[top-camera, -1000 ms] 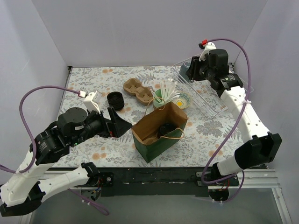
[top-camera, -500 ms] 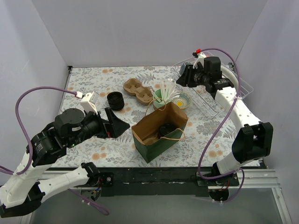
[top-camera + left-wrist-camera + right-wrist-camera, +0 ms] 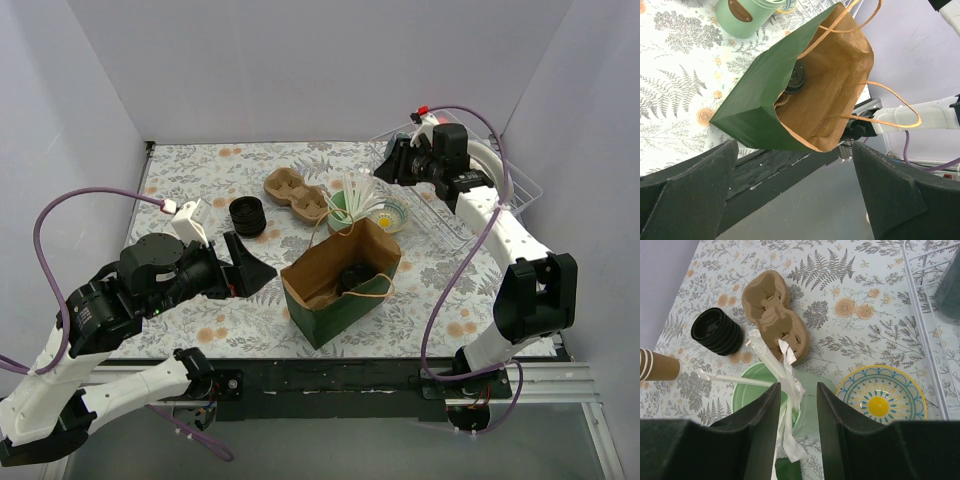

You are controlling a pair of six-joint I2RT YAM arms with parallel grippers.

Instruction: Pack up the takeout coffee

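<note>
Likely light but crushable, the black-lidded brown paper cup [image 3: 797, 77] in the green paper bag [image 3: 755, 102] at the near edge of the counter [image 3: 200, 175] wants a gentle mid-wall pinch; the left gripper [image 3: 794, 145] is spread wide, the right gripper [image 3: 798, 386] slightly parted.

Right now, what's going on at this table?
The coffee already sits in the bag, with its black lid showing. The left gripper hangs open and empty beside the bag. The right gripper hovers open over the mug, with its fingers on either side of the straws, gripping nothing. The carrier and lids lie apart, farther back.
</note>
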